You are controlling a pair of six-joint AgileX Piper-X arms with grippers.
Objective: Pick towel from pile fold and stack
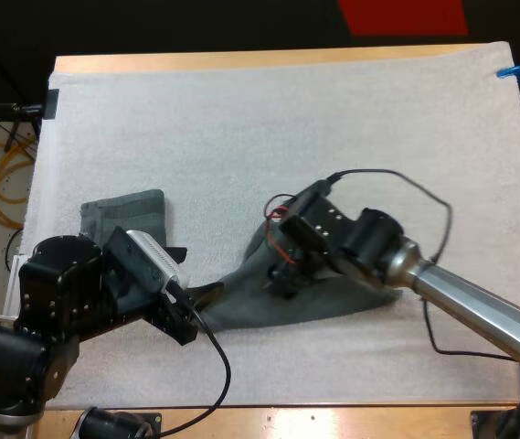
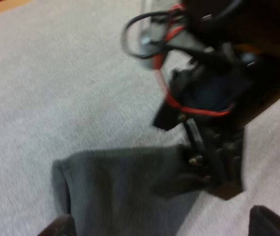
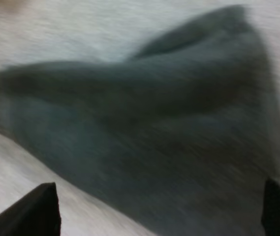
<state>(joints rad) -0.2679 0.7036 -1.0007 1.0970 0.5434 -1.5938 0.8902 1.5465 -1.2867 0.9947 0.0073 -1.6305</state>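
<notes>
High view: our left hand (image 1: 186, 309) and right hand (image 1: 282, 276) reach a towel (image 1: 328, 297) spread on the mat (image 1: 287, 119), with a folded towel (image 1: 127, 215) nearby. Left wrist view: fingers (image 2: 272, 223) apart at the towel's edge. Right wrist view: fingers (image 3: 39, 211) apart above it.

Wooden table (image 1: 241, 60), white mat (image 1: 287, 128); folded towel (image 1: 136, 212), spread towel (image 1: 241, 297) atop.

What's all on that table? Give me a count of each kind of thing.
Dark grey-green towels: 2 (folded towel, loose towel)
Robot grippers: 2 (left gripper, right gripper)
White mat: 1
Total: 5
</notes>
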